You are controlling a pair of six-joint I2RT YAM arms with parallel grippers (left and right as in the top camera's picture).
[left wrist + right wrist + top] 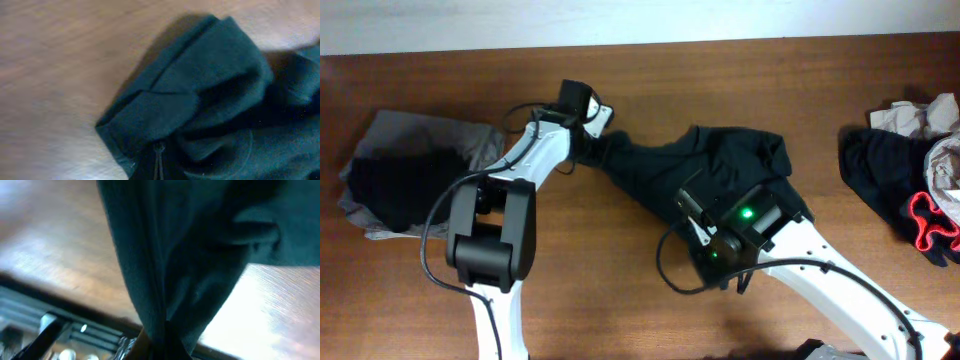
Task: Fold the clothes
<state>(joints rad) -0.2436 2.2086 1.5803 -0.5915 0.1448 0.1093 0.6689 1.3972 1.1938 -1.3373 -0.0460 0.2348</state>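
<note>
My right fingers (161, 342) are nearest to me, pinched tight on a fold of the black T-shirt (720, 165). In the right wrist view the dark cloth rises from them and fills most of the picture, with the brown surface (620, 280) shining on either side. From overhead this grip sits at the shirt's 6 o'clock edge, half hidden under my own wrist.

Further out, my left fingers (158, 162) are clamped narrow on the shirt's 10 o'clock corner. In the left wrist view the cloth bunches into thick folds just beyond them and lies on the surface. Between the two grips the shirt is a crumpled mass in the middle of the surface, stretched from 10 o'clock toward 5 o'clock.

Well apart from it, at 9 o'clock, lies a grey and black heap (400, 175). At 3 o'clock, by the edge, is a heap of black, beige and red-trimmed clothes (910, 190).
</note>
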